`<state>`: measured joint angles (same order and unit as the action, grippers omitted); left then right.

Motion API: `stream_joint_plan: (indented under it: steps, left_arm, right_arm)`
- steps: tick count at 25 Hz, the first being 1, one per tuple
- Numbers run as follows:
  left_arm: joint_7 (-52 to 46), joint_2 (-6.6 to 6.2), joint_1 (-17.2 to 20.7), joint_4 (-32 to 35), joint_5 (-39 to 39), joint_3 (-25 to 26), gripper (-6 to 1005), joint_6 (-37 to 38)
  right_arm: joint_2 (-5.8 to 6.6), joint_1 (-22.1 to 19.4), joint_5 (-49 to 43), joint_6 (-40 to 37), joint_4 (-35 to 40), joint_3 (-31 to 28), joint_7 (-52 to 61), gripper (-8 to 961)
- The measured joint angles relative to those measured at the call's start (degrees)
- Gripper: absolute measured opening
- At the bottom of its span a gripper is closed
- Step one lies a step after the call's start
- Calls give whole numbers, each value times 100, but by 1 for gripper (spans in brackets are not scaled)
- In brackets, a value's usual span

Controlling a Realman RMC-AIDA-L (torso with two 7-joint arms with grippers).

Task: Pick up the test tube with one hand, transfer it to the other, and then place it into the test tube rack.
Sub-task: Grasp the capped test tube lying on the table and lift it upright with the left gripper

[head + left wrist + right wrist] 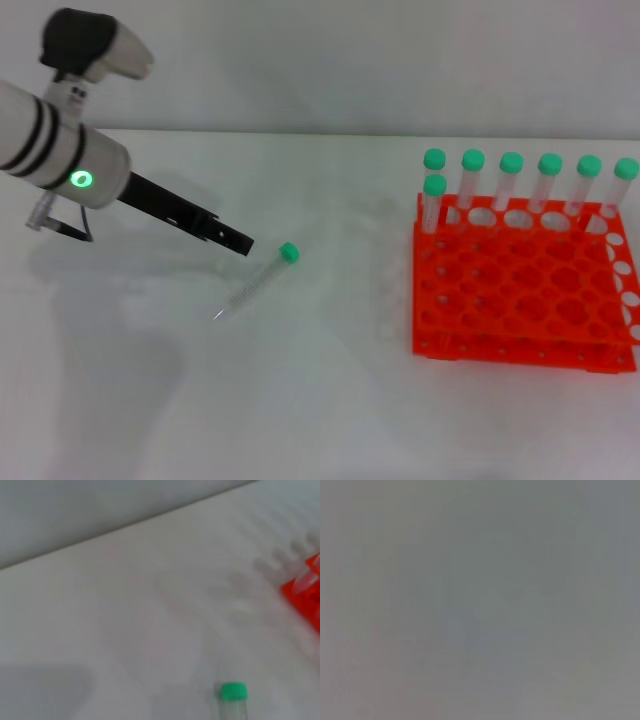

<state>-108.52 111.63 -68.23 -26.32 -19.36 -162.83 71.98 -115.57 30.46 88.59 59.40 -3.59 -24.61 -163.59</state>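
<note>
Worktop [300, 400] holds the test tube [258, 279], lying flat with its green cap pointing toward the orange test tube rack [520, 300], well apart from it. The left gripper [238, 241] hovers just beside the tube; I cannot tell its finger state.

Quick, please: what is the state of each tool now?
Left tool: beside the lying tube, holding nothing; open or closed cannot be told.
Right tool: not in view.
</note>
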Motion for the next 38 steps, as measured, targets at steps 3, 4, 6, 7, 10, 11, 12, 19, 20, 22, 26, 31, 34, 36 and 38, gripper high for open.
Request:
stream_joint_plan:
  steps: [3,4,6,7,10,11,12,19,20,22,26,31,34,36,38]
  left_arm:
    - [-110,223,-126,-4,-273,-3,874,-208]
    - [-112,295,-150,-3,-331,-4,874,-267]
    - [-105,456,-195,-3,-424,-5,869,-421]
    - [-106,505,-211,-3,-463,-6,863,-483]
    - [-126,611,-249,-4,-569,-8,847,-693]
    - [-127,619,-251,-4,-577,-8,842,-709]
    - [-134,626,-254,-3,-595,-9,837,-731]
    - [-260,639,-298,38,-802,-13,799,-736]
    - [-283,645,-307,44,-860,-12,794,-734]
    - [-387,681,-345,53,-1070,-13,783,-735]
    - [-540,705,-393,56,-1236,-13,724,-733]
    - [-590,708,-415,82,-1292,-12,550,-709]
    - [-674,710,-418,171,-1377,-12,546,-715]
    - [-719,711,-422,201,-1437,-12,543,-738]
    - [-748,711,-427,204,-1466,-12,538,-747]
  right_arm:
    - [0,8,0,0,-2,0,-1,842]
    - [0,10,0,0,-2,0,2,842]
    - [0,20,0,0,-2,0,9,842]
    - [0,22,0,0,-2,0,9,842]
    - [0,37,0,0,-2,0,9,841]
    - [0,42,0,1,-2,0,9,841]
    - [1,43,0,1,-2,0,7,841]
    - [13,42,0,1,13,0,5,842]
    - [17,37,0,1,22,0,7,842]
    - [17,36,0,1,25,0,7,841]
    - [18,34,0,1,25,0,1,841]
    - [10,25,0,1,22,0,-6,842]
    - [12,19,0,1,25,0,-4,842]
    - [16,15,0,1,30,0,-3,842]
    - [17,13,0,1,34,0,-3,842]
